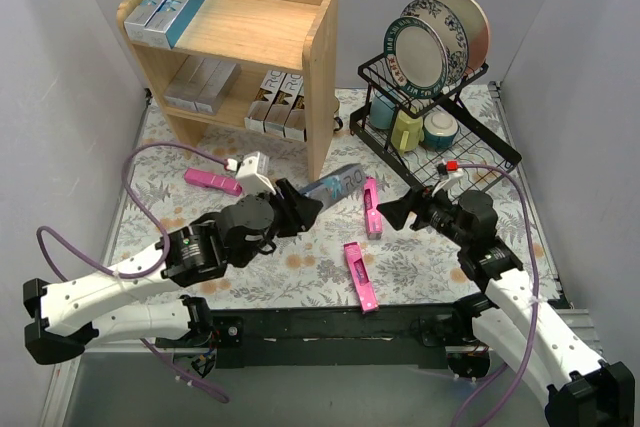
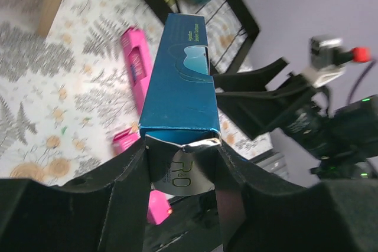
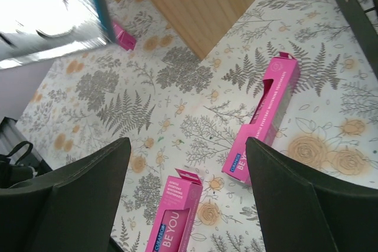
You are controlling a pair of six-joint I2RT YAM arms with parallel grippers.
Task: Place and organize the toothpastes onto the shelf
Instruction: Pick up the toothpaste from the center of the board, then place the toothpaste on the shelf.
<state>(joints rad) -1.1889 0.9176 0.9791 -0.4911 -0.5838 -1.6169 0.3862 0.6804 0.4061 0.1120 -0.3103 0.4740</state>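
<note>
My left gripper (image 1: 300,202) is shut on a silver toothpaste carton with teal-blue ends (image 1: 340,184) and holds it above the mat just right of the wooden shelf (image 1: 320,77). In the left wrist view the carton (image 2: 180,81) sticks out from between the fingers (image 2: 127,175). My right gripper (image 1: 395,214) is open and empty, facing the held carton. Below it lie two pink cartons (image 3: 269,113) (image 3: 174,216). A third pink carton (image 1: 212,180) lies left of the shelf foot. Silver-teal cartons (image 1: 165,2) lie on the top tier. Silver-white (image 1: 200,82) and brown-gold ones (image 1: 280,102) stand on the lower tier.
A black wire dish rack (image 1: 470,132) with plates (image 1: 430,47) and cups stands at the back right, close to the shelf's side panel (image 3: 201,4). The floral mat (image 1: 300,257) covers the table. Grey walls close in on both sides.
</note>
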